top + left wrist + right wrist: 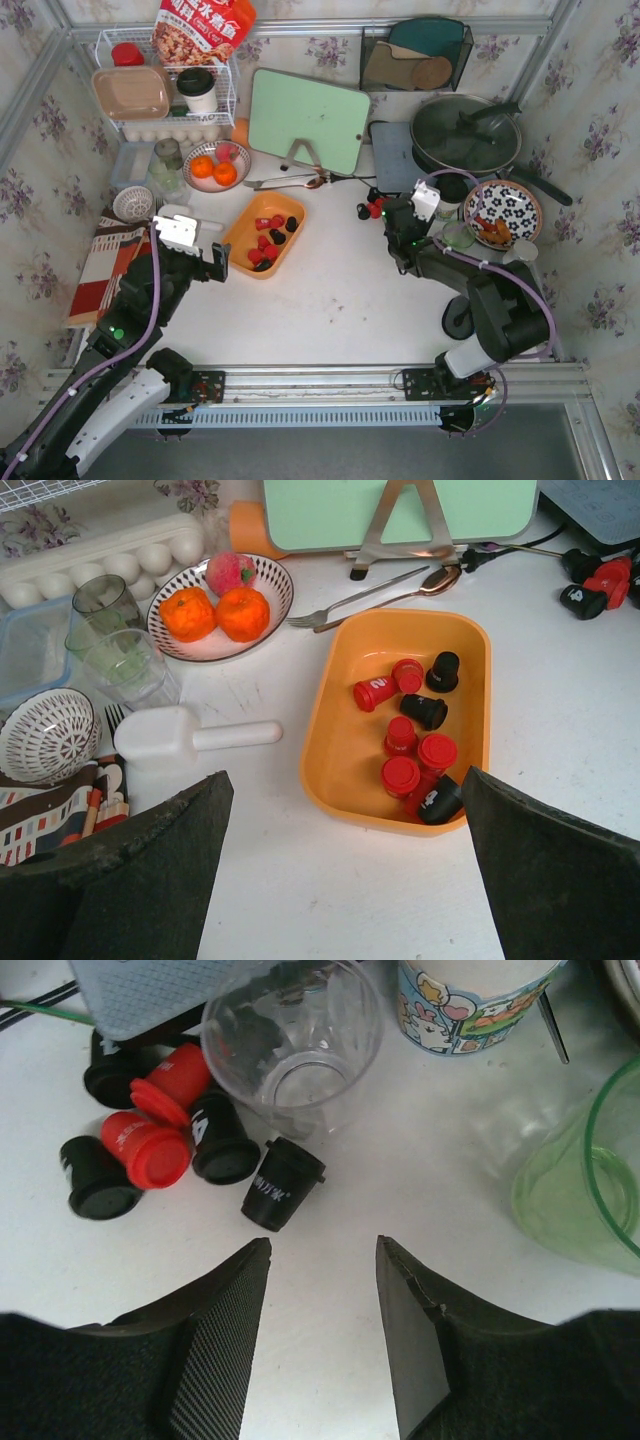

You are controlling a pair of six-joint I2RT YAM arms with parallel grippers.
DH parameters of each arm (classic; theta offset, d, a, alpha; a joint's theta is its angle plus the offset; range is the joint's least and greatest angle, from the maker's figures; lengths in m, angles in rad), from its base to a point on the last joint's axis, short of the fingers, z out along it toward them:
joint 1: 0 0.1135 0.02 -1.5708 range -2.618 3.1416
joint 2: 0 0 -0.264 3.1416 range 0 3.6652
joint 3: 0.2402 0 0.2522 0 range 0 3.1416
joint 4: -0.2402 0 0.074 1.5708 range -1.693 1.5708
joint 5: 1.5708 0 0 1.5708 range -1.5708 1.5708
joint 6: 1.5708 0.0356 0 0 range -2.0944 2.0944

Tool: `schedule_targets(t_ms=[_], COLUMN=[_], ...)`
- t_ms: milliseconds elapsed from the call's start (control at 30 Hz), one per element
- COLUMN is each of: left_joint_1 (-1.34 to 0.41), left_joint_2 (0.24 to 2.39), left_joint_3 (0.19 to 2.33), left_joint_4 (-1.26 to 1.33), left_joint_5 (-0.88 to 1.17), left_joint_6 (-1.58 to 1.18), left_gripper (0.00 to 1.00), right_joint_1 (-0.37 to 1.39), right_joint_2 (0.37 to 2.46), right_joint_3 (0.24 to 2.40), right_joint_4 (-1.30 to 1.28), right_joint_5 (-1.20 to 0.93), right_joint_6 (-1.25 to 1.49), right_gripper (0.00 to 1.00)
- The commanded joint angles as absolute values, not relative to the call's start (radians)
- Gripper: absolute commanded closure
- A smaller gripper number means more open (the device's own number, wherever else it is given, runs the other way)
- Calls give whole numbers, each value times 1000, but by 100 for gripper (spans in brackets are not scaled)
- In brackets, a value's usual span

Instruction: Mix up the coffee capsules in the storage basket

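The orange storage basket (pixel 243 236) lies left of centre, with several red and black coffee capsules (pixel 268 240) inside. In the left wrist view the basket (pixel 325 720) holds red capsules (pixel 401 775) and black ones (pixel 442 671). My left gripper (pixel 218 262) is open and empty, just short of the basket's near rim (pixel 346 776). A second group of loose capsules (pixel 369 208) lies on the table near the right gripper. My right gripper (pixel 322 1242) is open and empty, just short of a black capsule (pixel 283 1182) and red ones (pixel 146 1148).
A clear cup (pixel 290 1045), a green cup (pixel 580 1180) and a mug (pixel 480 1000) stand close to the right gripper. A bowl of oranges (pixel 215 165), a fork and spoon (pixel 285 182), a green cutting board (pixel 308 120), a pan (pixel 465 130) and a white scoop (pixel 190 735) lie around.
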State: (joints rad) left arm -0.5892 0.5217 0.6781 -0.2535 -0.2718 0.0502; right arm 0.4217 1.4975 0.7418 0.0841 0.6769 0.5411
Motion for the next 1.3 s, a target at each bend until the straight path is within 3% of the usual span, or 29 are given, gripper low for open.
schedule_targets(t_ms=[0,867,1067,1267], left_joint_1=[-589,-589,-589,-589], left_joint_2=[523,526,526,526], left_joint_3=[678,673,673,673], left_joint_4=[-212,-206,-206,-204], left_joint_5=[-276,-277,-277,-277], left_joint_6=[57,63,62,62], left_gripper=[1,1,1,1], right_joint_1=[389,319,314,315], right_joint_2=[1557,1792,1790,1752], right_joint_3=[762,873,862,851], right_joint_4=[137,173,173,173], right_joint_5=[634,489,486,442], right_joint_6=[591,617,610,554], right_gripper=[46,50,57,73])
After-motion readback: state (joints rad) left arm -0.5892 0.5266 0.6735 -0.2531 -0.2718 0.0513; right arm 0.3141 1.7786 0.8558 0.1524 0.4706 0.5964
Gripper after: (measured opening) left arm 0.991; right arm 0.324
